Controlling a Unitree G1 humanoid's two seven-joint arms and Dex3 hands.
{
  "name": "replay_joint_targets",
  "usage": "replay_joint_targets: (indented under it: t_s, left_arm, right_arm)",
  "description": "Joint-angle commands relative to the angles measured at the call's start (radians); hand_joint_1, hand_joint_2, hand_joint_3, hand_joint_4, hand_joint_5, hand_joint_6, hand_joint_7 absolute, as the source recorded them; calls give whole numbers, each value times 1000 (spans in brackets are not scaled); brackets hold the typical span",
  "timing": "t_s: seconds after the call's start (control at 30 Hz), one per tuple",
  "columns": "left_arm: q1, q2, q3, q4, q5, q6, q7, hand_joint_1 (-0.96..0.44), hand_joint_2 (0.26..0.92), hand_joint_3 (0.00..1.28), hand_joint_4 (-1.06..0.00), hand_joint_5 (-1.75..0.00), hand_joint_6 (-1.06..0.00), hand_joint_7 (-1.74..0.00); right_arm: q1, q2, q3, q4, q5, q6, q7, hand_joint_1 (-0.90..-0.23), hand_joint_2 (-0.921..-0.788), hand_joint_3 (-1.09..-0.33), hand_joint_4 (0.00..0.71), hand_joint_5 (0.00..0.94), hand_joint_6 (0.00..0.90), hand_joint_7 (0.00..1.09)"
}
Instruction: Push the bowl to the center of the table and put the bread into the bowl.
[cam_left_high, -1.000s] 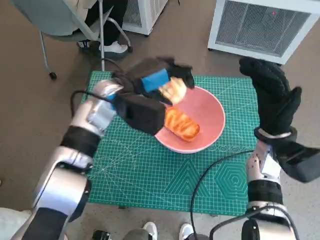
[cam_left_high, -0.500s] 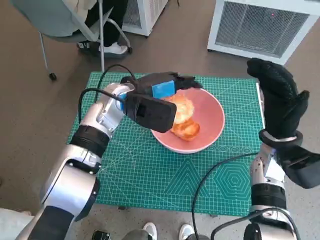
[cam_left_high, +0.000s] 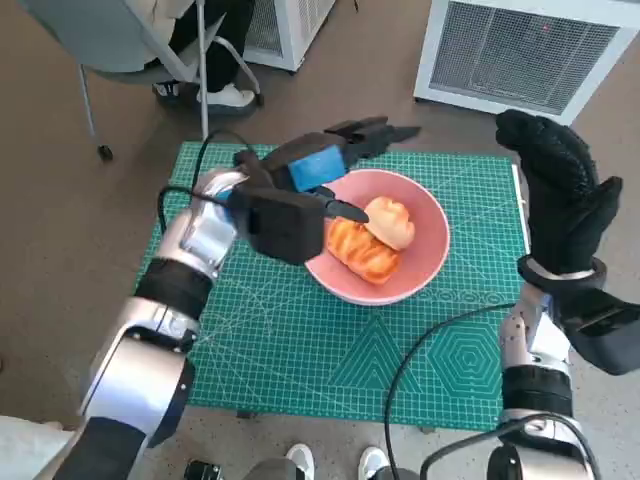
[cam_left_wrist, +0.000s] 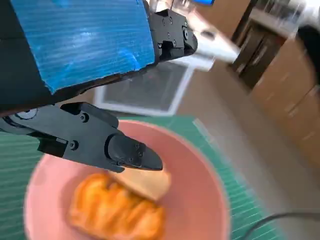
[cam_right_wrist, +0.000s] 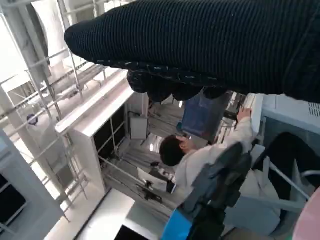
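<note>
Two pieces of bread lie in the smooth, round pink bowl near the middle of the green gridded mat: a glazed, ridged orange loaf and a paler bun, touching. The left hand has let go and lifted off, fingers spread, where a moment ago it covered the bun. The knitted right hand hangs open, raised beside the table.

One pink bowl is sitting on one green mat, holding two pieces of bread; two white units are standing behind.
</note>
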Motion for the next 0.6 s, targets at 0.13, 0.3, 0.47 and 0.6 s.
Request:
replay_joint_targets:
  t_s: [0.13,0.3,0.47,0.6]
  left_arm:
    - [82,-53,142,-81,-183,-90,38,-389,921,147,-209,-49,-265,-188]
    - [147,-102,206,-164,-268,-99,85,-383,921,212,-277,-55,-299,-193]
    - [211,-152,243,-272,-306,-108,159,-384,921,282,-291,-45,-285,-183]
    - [260,-183,253,-357,-303,-109,221,-367,921,356,-287,-22,-215,-294]
  right_arm:
    - [2,-6,11,-42,-17,29,-32,-619,-921,-746,394,4,343,25]
    - [-7,-9,18,-70,-34,40,-57,-620,-921,-742,398,5,346,26]
    - [-20,-8,28,-110,-59,60,-87,-619,-921,-737,400,5,351,28]
    - [-29,-5,40,-145,-68,85,-108,-617,-921,-736,394,1,358,31]
